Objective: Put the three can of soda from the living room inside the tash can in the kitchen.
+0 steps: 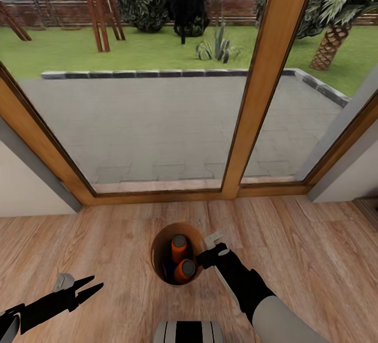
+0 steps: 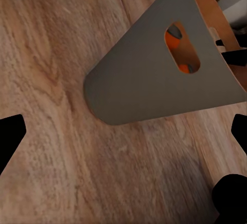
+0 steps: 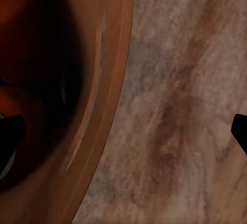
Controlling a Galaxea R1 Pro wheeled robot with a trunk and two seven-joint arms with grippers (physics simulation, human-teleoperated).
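Note:
The tash can [image 1: 159,248] stands on the reddish wood floor in front of me, pale grey outside [image 2: 149,80] and brown-orange inside. In it are two orange cans of soda [image 1: 179,247] [image 1: 185,269], and a dark blue one [image 1: 168,268] shows low beside them. Orange also shows through the bin's side slot [image 2: 177,41]. My right gripper [image 1: 209,249] is at the bin's right rim [image 3: 105,95], open, with one finger on each side of the wall [image 3: 123,131]. My left gripper [image 1: 90,286] hangs open to the bin's left, above bare floor [image 2: 123,131].
Wood-framed glass garden doors [image 1: 262,86] stand close ahead, with a paved patio and lawn beyond. Pale wall sections flank them on the left [image 1: 26,185] and right [image 1: 346,175]. My own base [image 1: 189,331] shows at the near edge.

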